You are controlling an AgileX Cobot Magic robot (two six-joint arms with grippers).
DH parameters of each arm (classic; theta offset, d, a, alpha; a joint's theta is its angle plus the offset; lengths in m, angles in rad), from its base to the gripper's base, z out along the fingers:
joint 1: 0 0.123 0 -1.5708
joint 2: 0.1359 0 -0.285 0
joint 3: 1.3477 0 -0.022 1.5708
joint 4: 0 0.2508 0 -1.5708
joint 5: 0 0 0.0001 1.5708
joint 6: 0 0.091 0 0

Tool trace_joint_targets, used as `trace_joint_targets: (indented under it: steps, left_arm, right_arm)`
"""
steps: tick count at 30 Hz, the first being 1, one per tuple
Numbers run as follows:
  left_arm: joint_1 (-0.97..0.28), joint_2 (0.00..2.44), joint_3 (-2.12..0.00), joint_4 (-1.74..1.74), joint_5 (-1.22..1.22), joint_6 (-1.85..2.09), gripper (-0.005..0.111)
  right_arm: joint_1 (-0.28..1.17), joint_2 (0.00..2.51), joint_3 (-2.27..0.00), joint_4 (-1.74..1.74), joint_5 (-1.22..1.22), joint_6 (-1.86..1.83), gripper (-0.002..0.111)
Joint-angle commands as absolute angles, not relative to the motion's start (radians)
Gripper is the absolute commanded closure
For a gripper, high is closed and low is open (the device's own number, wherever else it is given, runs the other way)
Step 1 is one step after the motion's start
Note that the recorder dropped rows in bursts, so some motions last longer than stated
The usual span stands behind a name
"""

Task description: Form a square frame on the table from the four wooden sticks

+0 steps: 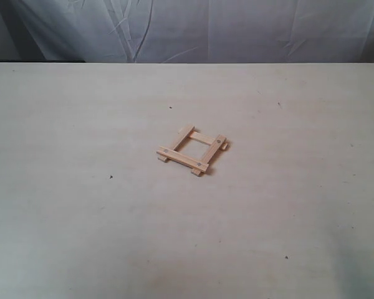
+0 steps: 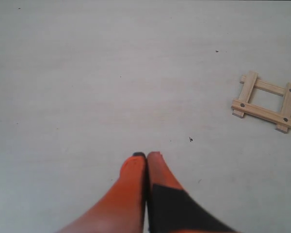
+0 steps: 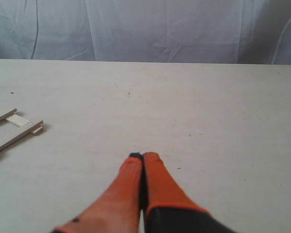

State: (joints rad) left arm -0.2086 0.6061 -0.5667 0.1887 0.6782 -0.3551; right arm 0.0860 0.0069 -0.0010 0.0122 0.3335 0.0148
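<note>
The four wooden sticks lie as a small square frame [image 1: 192, 151] near the middle of the pale table [image 1: 81, 205], ends overlapping and jutting out, small dark holes at the corners. The left wrist view shows the same frame [image 2: 266, 101] well off to one side of my left gripper [image 2: 146, 155], whose orange fingers are pressed together with nothing between them. In the right wrist view only part of the frame [image 3: 14, 128] shows at the picture's edge, far from my right gripper [image 3: 142, 155], which is shut and empty too. Neither arm shows in the exterior view.
A wrinkled pale cloth backdrop [image 1: 193, 28] hangs behind the table's far edge [image 1: 187, 62]. A few tiny dark specks [image 1: 111, 177] dot the tabletop around the frame.
</note>
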Motion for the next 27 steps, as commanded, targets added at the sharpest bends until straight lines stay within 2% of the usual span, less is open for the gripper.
trace_joint_targets:
  steps: [1,12,18,22,27]
  left_arm:
    - [-0.214,0.600,-0.563,0.198,0.673,-0.354,0.107]
    - [-0.212,0.582,-0.563,0.200,0.676,-0.354,0.107]
    - [-0.114,0.464,-0.554,0.236,0.660,-0.333,0.107]
    - [-0.038,0.324,-0.447,0.230,0.512,-0.337,0.107]
    - [-0.016,0.141,-0.251,0.217,0.364,-0.337,0.107]
  right_arm:
    - [0.081,0.000,0.000,0.013,0.318,0.011,0.108]
    - [0.081,0.000,0.000,0.012,0.323,0.013,0.108]
    - [0.081,0.000,0.000,0.012,0.323,0.013,0.108]
    - [0.081,0.000,0.000,0.013,0.323,0.013,0.108]
    - [0.081,0.000,0.000,0.015,0.323,0.013,0.108]
